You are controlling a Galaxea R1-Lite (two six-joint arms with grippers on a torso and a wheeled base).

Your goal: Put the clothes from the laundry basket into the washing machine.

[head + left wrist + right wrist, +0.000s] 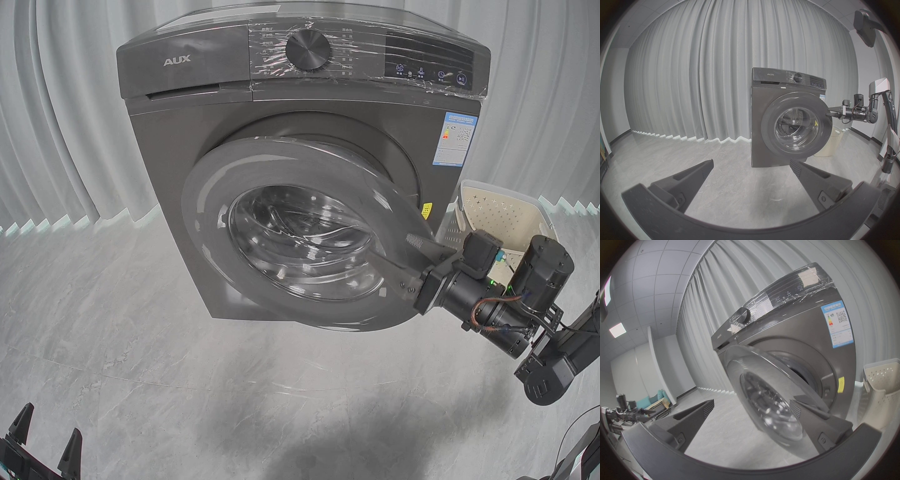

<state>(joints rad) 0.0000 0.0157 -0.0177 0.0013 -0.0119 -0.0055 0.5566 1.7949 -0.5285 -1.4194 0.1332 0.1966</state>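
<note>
My right gripper (pixel 407 259), fingers spread open, sits at the door (pixel 300 231) rim of the washing machine (pixel 187 137); the right wrist view shows that door ajar. The laundry basket (pixel 500 215) stands just beside the machine, partly behind my arm. My left gripper (pixel 751 162) hangs open, well apart

The washing machine (pixel 187 144) bears a brand mark (pixel 177 60) top left and a blue label (pixel 455 139) on the right, its print unreadably small.
</note>
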